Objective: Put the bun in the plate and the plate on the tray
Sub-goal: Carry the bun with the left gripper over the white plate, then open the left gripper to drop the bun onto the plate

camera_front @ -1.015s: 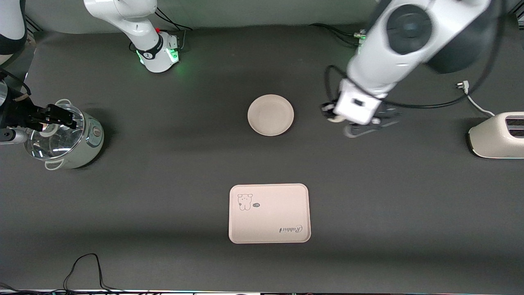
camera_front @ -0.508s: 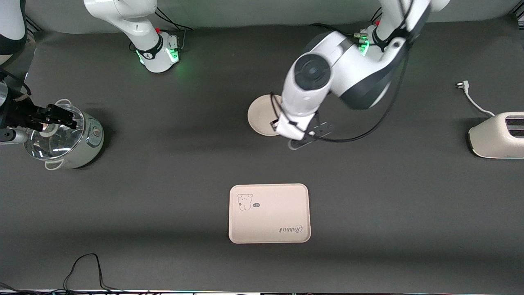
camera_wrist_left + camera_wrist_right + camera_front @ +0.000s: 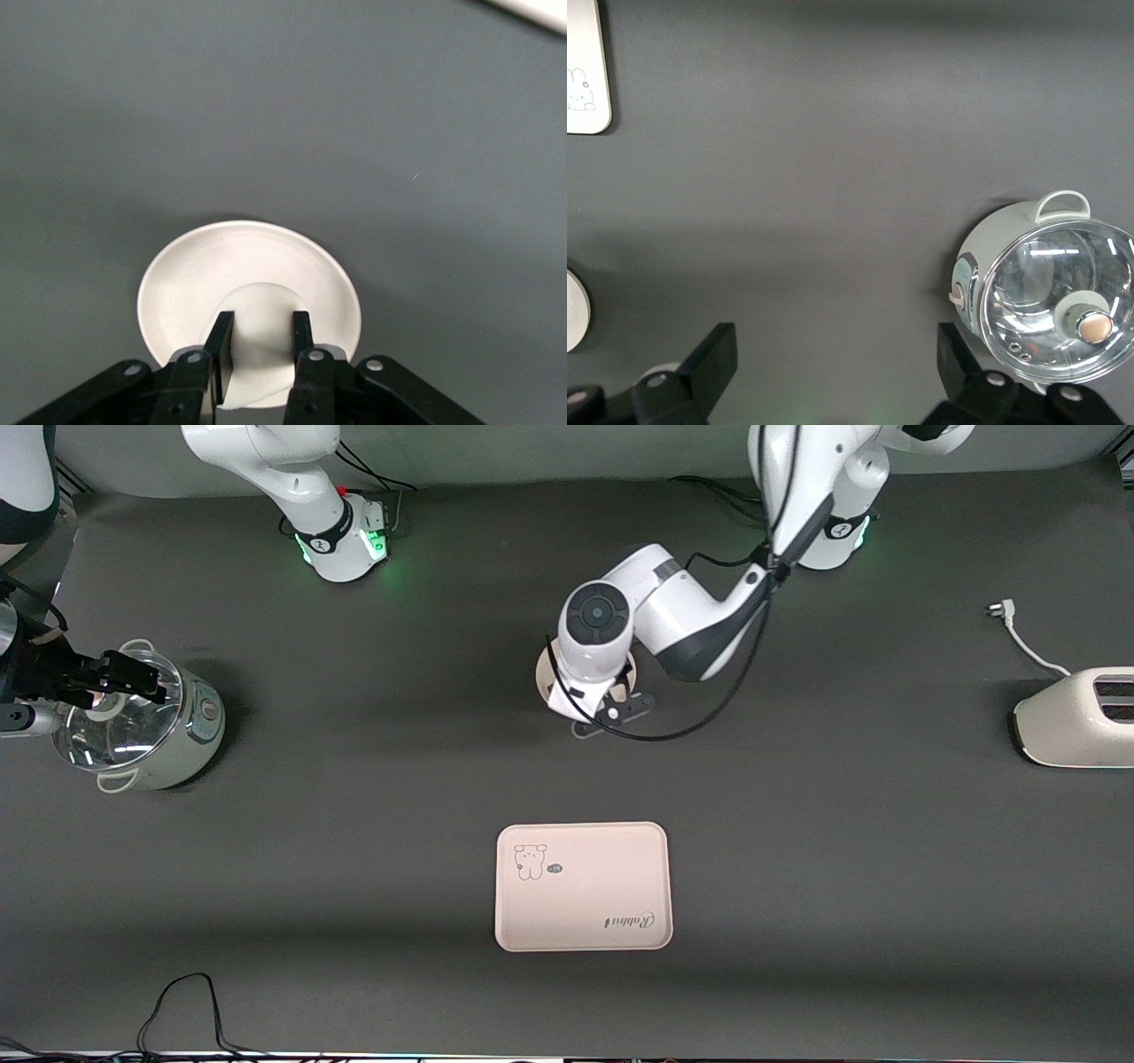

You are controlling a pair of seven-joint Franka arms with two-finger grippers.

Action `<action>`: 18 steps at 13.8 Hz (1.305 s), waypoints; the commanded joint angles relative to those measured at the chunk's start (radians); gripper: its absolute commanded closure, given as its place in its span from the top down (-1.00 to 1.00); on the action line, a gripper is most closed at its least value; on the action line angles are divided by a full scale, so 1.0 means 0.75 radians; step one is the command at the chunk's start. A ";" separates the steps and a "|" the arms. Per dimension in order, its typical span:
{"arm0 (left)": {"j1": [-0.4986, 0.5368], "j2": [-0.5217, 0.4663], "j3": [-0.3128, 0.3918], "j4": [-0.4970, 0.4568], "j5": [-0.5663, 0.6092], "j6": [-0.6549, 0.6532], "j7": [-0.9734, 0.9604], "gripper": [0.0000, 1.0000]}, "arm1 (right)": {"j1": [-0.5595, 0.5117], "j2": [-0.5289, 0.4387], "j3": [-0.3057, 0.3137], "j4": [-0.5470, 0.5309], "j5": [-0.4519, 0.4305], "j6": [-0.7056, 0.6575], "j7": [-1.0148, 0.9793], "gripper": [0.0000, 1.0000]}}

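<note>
My left gripper point(image 3: 263, 320) is shut on the off-white bun point(image 3: 259, 350) and holds it well above the middle of the round cream plate point(image 3: 182, 279). In the front view the left hand point(image 3: 586, 684) covers most of the plate point(image 3: 541, 680), and the bun is hidden there. The rectangular tray point(image 3: 582, 886) with the bear drawing lies empty, nearer to the front camera than the plate. My right gripper point(image 3: 835, 343) is open and empty, held high near the pot point(image 3: 133, 722) at the right arm's end of the table, waiting.
A pale green pot with a glass lid point(image 3: 1045, 301) stands at the right arm's end. A cream toaster point(image 3: 1076, 717) with its cord and plug point(image 3: 1003, 609) is at the left arm's end. A black cable point(image 3: 186, 1001) lies at the table's front edge.
The left arm has swung from the toaster's side to over the plate, carrying the bun, and has come lower. The right arm has not moved.
</note>
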 commanded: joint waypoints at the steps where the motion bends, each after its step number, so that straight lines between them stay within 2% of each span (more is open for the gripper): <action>1: -0.051 -0.068 0.017 -0.184 0.038 0.103 -0.059 -0.36 | 0.005 0.001 -0.004 0.012 -0.019 -0.019 -0.026 1.00; 5: -0.079 -0.081 0.020 -0.360 0.040 0.340 -0.135 -0.32 | 0.005 0.001 -0.004 0.012 -0.019 -0.019 -0.026 1.00; 6: -0.079 -0.077 0.020 -0.370 0.042 0.361 -0.135 -0.28 | 0.005 0.001 -0.004 0.012 -0.019 -0.019 -0.026 1.00; 7: -0.081 -0.073 0.020 -0.371 0.042 0.365 -0.135 -0.16 | 0.005 0.001 -0.004 0.012 -0.019 -0.019 -0.026 1.00; 8: -0.081 -0.069 0.020 -0.371 0.042 0.365 -0.135 0.20 | 0.005 0.001 -0.004 0.012 -0.019 -0.019 -0.026 1.00; 9: -0.083 -0.068 0.020 -0.371 0.049 0.367 -0.135 0.42 | 0.005 0.001 -0.004 0.012 -0.019 -0.019 -0.026 1.00; 10: -0.081 -0.068 0.020 -0.371 0.055 0.367 -0.135 0.80 | 0.005 0.001 -0.004 0.012 -0.019 -0.019 -0.026 1.00; 11: -0.077 -0.070 0.020 -0.371 0.055 0.361 -0.137 0.97 | 0.005 0.001 -0.004 0.012 -0.019 -0.019 -0.026 1.00; 14: -0.061 -0.123 0.022 -0.354 0.055 0.298 -0.137 0.99 | 0.005 0.001 -0.004 0.010 -0.019 -0.019 -0.026 1.00; 18: 0.047 -0.289 0.022 -0.238 0.053 -0.021 -0.094 0.99 | 0.005 0.001 -0.004 0.010 -0.019 -0.019 -0.024 1.00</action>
